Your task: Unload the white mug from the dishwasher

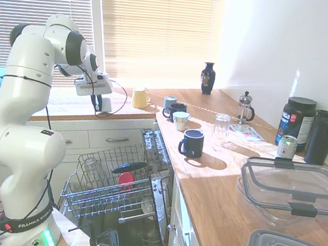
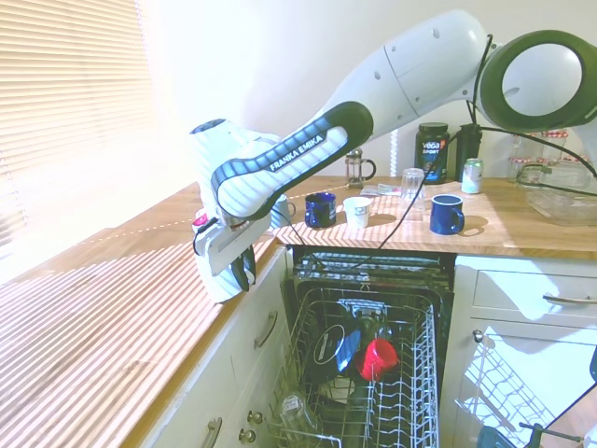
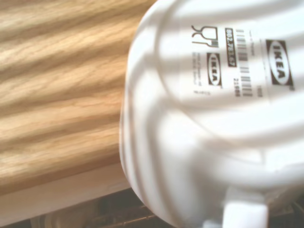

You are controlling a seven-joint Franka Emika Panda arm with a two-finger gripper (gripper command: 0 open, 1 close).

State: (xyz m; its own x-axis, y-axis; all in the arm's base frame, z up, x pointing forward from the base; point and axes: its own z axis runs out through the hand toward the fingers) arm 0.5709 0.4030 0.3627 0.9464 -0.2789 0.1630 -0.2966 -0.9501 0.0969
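Note:
The white mug hangs in my gripper, which is shut on it, just above the front edge of the wooden counter, left of the dishwasher. In the wrist view the white mug fills the right side, its labelled base towards the camera and its handle low in the picture. From the other side my gripper is over the counter by the window; glare hides the mug there. The dishwasher stands open with its wire rack pulled out, holding a red cup, dark dishes and a glass.
On the counter stand a navy mug, a cream cup, another dark mug, a yellow mug, a glass, a French press and a vase. Clear plastic containers sit near the front.

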